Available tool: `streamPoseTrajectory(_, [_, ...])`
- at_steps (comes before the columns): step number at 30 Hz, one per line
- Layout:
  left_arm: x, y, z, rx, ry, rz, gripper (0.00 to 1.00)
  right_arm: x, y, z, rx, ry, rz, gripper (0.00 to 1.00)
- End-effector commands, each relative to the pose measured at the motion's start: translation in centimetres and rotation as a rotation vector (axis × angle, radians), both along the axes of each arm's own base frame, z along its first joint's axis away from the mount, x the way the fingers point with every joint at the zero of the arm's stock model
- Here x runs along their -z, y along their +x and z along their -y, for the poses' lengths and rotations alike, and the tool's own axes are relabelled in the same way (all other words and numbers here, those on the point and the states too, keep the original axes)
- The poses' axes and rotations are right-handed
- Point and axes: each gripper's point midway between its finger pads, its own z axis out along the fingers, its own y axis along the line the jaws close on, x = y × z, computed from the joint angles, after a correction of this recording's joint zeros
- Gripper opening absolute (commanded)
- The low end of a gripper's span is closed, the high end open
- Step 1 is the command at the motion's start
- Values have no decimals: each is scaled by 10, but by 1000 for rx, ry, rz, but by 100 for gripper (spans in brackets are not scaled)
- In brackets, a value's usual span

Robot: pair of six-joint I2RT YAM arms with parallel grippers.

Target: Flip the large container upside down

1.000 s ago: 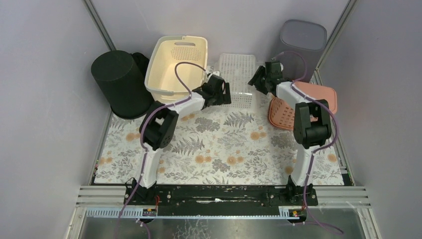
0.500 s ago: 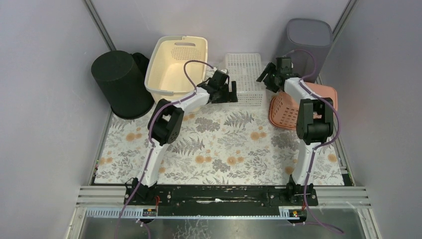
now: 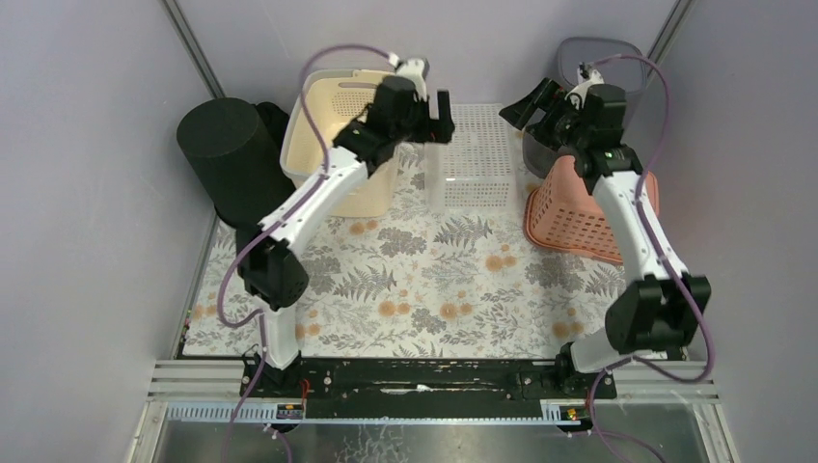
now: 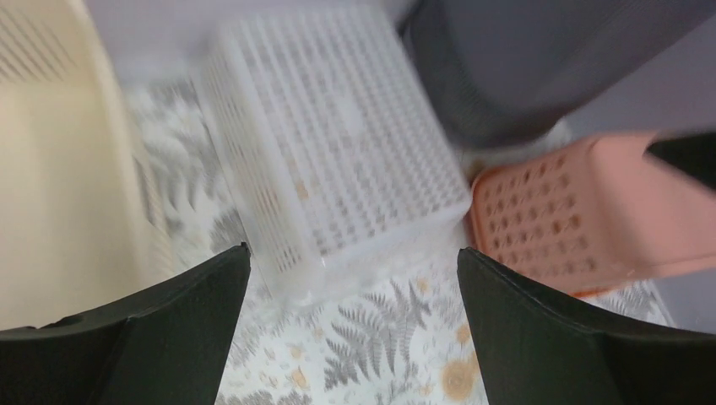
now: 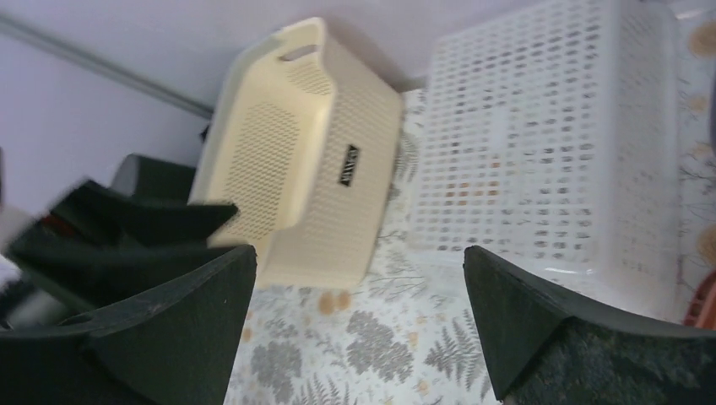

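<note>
A white perforated basket (image 3: 473,159) stands at the back middle of the mat and looks bottom-up. It also shows in the left wrist view (image 4: 338,152) and the right wrist view (image 5: 549,135). My left gripper (image 3: 439,121) is open and empty, raised above the basket's left edge (image 4: 353,253). My right gripper (image 3: 531,108) is open and empty, raised above the basket's right side (image 5: 360,250). A cream basket (image 3: 338,125) stands open side up to the left of the white one.
A black bin (image 3: 231,159) stands upside down at the far left. A grey bin (image 3: 603,68) stands in the back right corner. A pink perforated basket (image 3: 588,207) lies tilted at the right, under the right arm. The floral mat (image 3: 434,289) covers the table.
Both arms have risen and stretched toward the back, lifting the grippers up off the white basket. The white basket has shifted slightly to the right.
</note>
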Motion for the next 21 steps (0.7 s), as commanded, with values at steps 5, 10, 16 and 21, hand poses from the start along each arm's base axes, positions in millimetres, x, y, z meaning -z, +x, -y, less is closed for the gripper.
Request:
streamPoseTrajectory(5, [-48,32,-87,-149,271,126,100,-1,-83,-32,-195,93,10,98])
streamPoseTrajectory(10, [-16,28,-98,-77,362,69,97,32,-108,-37,-225,95,-61,97])
streamPoseTrajectory(16, [18,20,-100,-35,408,15,97,51,-123,-46,-276,89,-99,97])
streamPoseTrajectory(21, [21,30,-90,-26,422,31,99,63,-129,-51,-299,103,-120,97])
